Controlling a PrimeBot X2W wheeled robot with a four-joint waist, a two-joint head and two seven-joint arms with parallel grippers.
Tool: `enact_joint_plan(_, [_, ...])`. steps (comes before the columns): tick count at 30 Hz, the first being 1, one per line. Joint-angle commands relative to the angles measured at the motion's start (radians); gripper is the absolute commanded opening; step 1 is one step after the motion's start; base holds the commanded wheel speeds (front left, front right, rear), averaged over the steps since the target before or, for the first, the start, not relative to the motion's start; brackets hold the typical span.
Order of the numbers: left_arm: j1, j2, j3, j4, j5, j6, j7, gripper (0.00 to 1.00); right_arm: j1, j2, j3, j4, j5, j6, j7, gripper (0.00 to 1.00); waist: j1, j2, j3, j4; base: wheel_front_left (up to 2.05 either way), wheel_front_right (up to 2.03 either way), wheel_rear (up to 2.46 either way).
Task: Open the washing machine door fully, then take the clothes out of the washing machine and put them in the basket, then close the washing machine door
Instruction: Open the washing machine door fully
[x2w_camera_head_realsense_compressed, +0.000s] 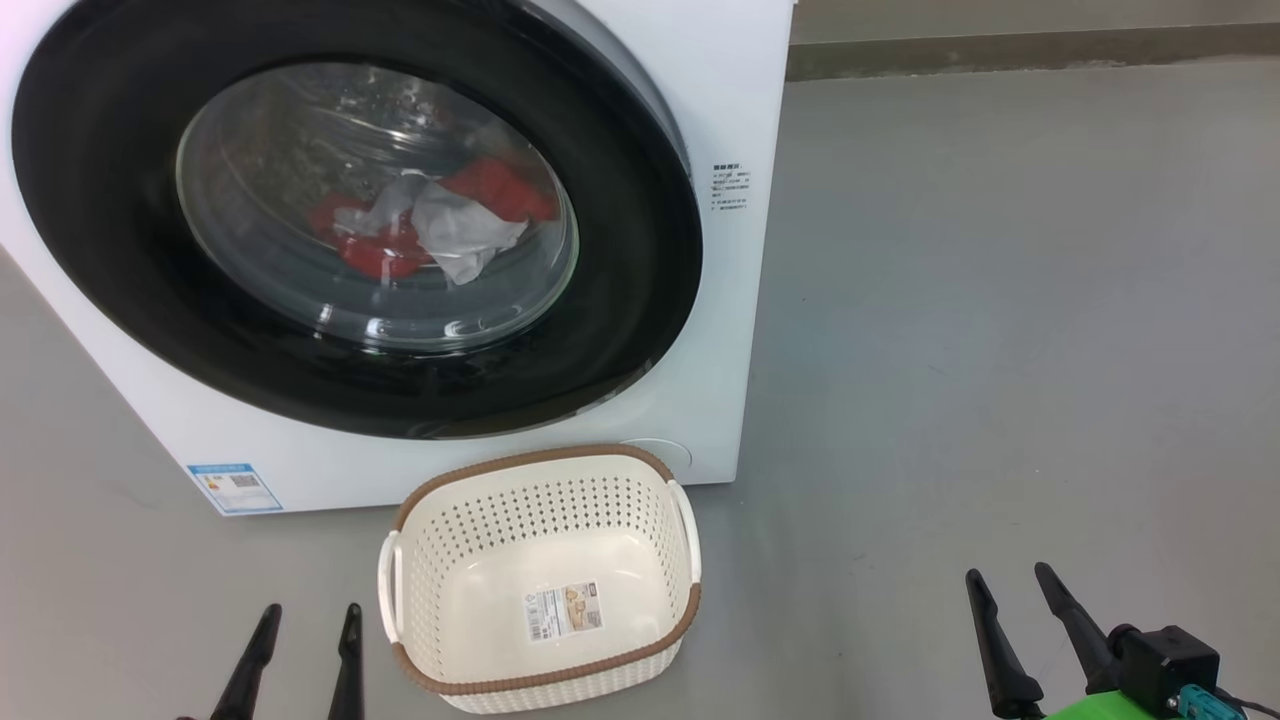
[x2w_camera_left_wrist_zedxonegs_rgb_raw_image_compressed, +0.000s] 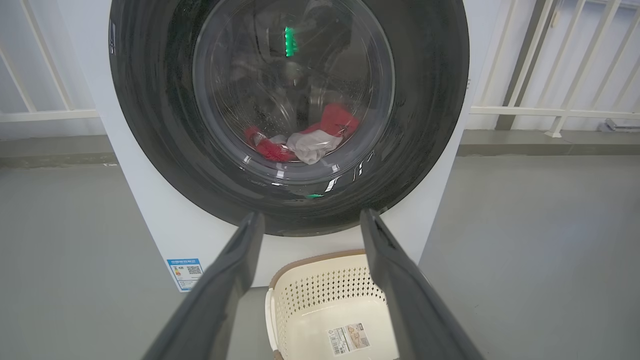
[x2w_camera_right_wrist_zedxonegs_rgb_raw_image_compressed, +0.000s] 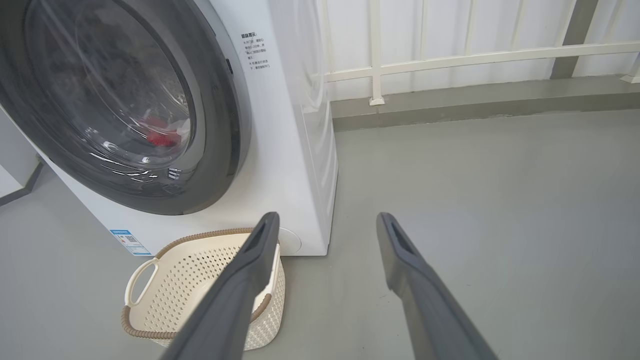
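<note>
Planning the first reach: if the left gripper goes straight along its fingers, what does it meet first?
Most likely the closed washer door, around its lower black rim. The left gripper is open; the basket sits below that line, though depth is unclear.

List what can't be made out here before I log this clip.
- Clothes: head view, count unclear; glare on the washing machine door glass blurs them.
- Washing machine top: head view, cut off by the upper edge.
- Blue sticker print: too small to read in every view.
- Basket right side: left wrist view, hidden behind a left gripper finger.
</note>
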Motion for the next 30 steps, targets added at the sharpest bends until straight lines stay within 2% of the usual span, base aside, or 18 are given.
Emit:
enact_joint_plan(1, [-0.023,0.015,0.033,-0.019,-0.003,-0.002,-0.012,1.0,0.001,-0.011,0.026,-0.019,-0.007,0.002,-0.013,1.0,0.0,0.0,-0.001,-0.001,0.0,0.0,0.0])
enact_joint_plan(11, [-0.024,0.015,0.045,-0.013,-0.036,-0.002,-0.012,1.0,-0.022,-0.016,0.049,-0.012,0.012,0.002,-0.013,1.0,0.0,0.0,0.002,-0.001,0.0,0.0,0.0])
enact_joint_plan(12, [-0.025,0.015,0.046,-0.012,-0.04,-0.002,-0.012,1.0,-0.03,-0.015,0.052,-0.012,0.023,0.002,-0.013,0.98,0.0,0.0,0.004,-0.002,0.0,0.0,0.0])
enact_joint_plan(13, [-0.026,0.015,0.046,-0.011,-0.043,-0.003,-0.012,1.0,-0.038,-0.014,0.057,-0.011,0.037,0.002,-0.013,0.44,0.0,0.0,0.005,-0.002,0.0,0.0,0.0])
enact_joint_plan(14, [-0.026,0.015,0.047,-0.011,-0.045,-0.003,-0.012,1.0,-0.047,-0.014,0.063,-0.008,0.05,0.002,-0.013,0.0,0.0,0.0,0.007,-0.002,0.0,0.0,0.0])
enact_joint_plan(21, [-0.039,0.015,0.04,-0.005,-0.063,-0.003,-0.012,1.0,-0.147,0.001,0.061,-0.005,0.174,0.002,-0.013,0.0,0.0,0.0,0.026,0.014,0.0,0.0,0.0])
enact_joint_plan(30, [-0.101,0.015,0.018,-0.015,-0.084,-0.003,-0.012,1.0,-0.387,0.011,0.066,0.022,0.256,0.002,-0.013,0.0,0.0,0.0,0.111,0.052,0.0,0.0,0.0])
